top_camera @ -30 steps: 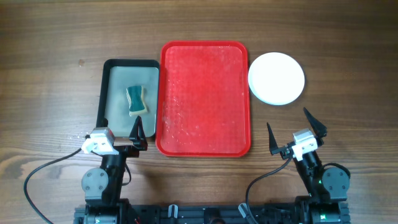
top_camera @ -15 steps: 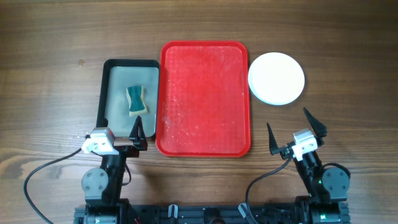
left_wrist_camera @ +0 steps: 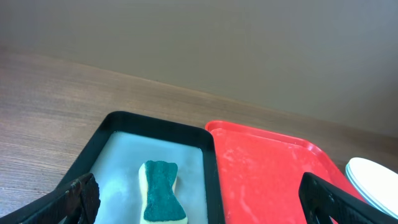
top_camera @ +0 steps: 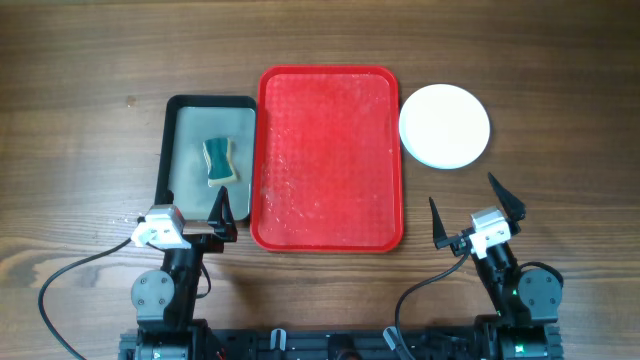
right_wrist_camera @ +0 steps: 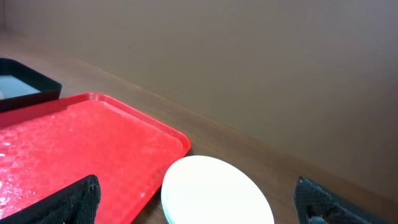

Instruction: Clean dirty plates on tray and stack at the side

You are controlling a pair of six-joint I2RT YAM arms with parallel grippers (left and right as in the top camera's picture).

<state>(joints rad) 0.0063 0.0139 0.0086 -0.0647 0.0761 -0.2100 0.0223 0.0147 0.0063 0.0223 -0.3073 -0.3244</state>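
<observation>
Wood-grain tabletop fills the overhead view, with a plain beige wall behind it in both wrist views. At its centre lies the red tray, its floor speckled with wet glints. Just beside the tray's 2 o'clock edge, on the bare wood, sits the stack of plates: a white one on top, with a thin turquoise rim showing beneath it in the right wrist view. Against the red tray's 9 o'clock side stands a smaller dark tray, and on its pale floor lies a waisted sponge, green on top and yellow below. The left pincer hangs over the dark tray's 7 o'clock end with its jaws spread wide and nothing between them; the sponge is at its 12 o'clock, the red tray at its 2 o'clock, and the plates are well apart from it. The right pincer is likewise wide and holds nothing, above bare wood, with the plates near at its 11 o'clock and the red tray's corner at its 8 o'clock.
</observation>
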